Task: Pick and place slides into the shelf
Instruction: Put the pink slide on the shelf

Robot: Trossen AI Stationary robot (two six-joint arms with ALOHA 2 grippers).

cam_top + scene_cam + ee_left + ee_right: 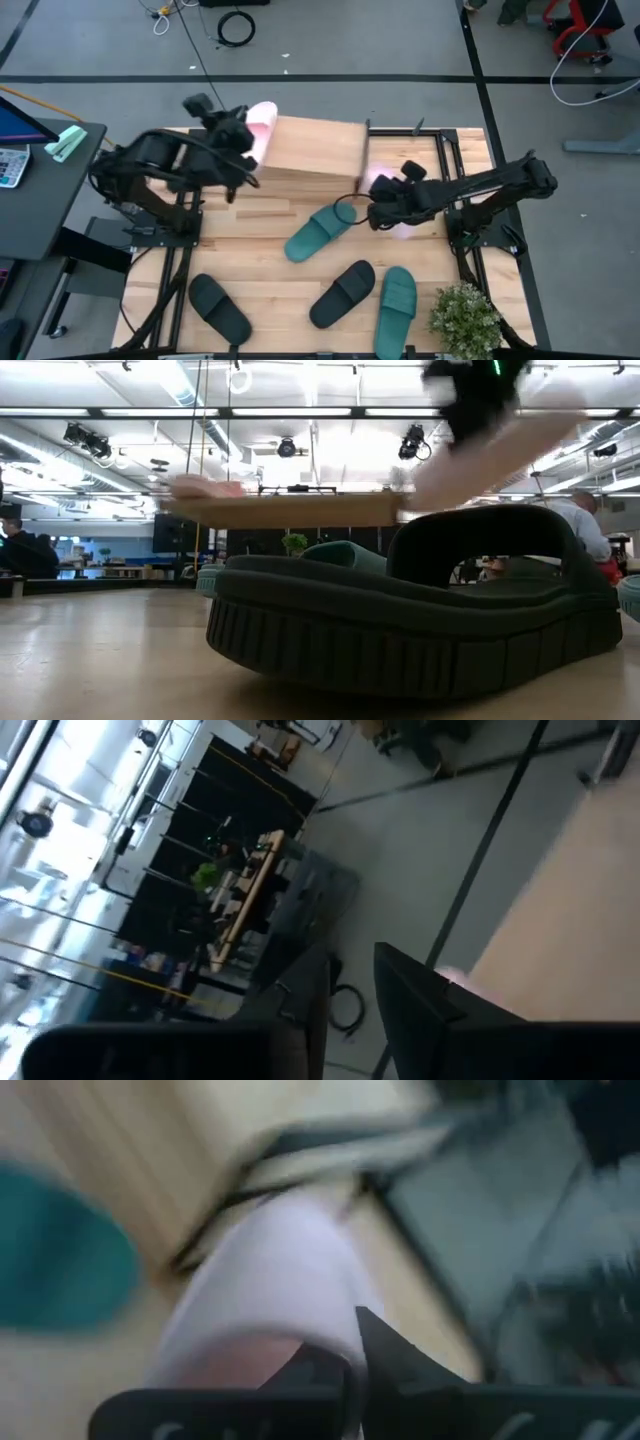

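Note:
The shelf (315, 150) stands at the table's far side. One pale pink slide (262, 122) lies on the left end of its plank top (290, 510). My left gripper (243, 160) hovers right beside that slide, open by a narrow gap (350, 995) with nothing between its fingers. My right gripper (383, 208) is off the shelf's right end, shut on the other pale pink slide (500, 445). Two teal slides (318, 233) (397, 305) and two black slides (343, 293) (220, 308) lie flat on the table. My right gripper pinches the pale pink slide (290, 1280) between its two fingers, somewhere near the slide's middle; blur hides the exact part. The fingers come slanting down from above. The slide is lifted clear of the table and tilted, its lower end (425, 495) close to the plank's right end.
A potted plant (465, 318) stands at the table's near right corner. In the low view a black slide (420, 620) fills the foreground. Black frame rails (455, 170) run along the table's sides. People show in the room beyond.

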